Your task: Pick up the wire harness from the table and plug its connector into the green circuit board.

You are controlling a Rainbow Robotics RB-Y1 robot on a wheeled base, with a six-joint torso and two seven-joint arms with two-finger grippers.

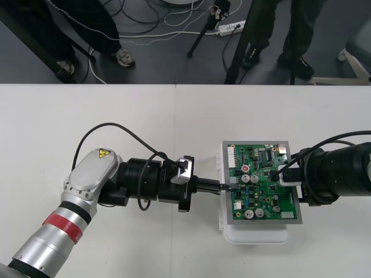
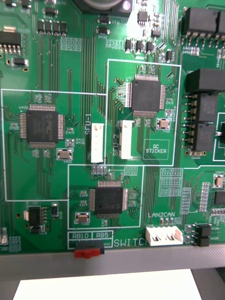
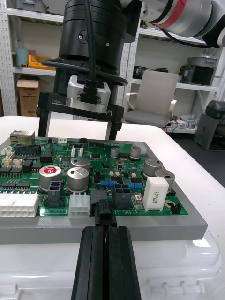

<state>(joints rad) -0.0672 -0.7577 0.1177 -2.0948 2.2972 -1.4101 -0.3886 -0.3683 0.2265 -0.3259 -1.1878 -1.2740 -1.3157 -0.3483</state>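
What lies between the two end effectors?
The green circuit board, in the front view: left end effector, gripping the plug, at one edge, right end effector over the other.

The left arm reaches in from the near left, its forearm lying almost level and pointing away and to the right, with the wrist bent so the gripper points right. The left gripper has its black fingers pressed close together, clamped on the plug. The right arm comes in from the right, facing the left one. The right gripper points straight down, its two thin fingers spread wide apart
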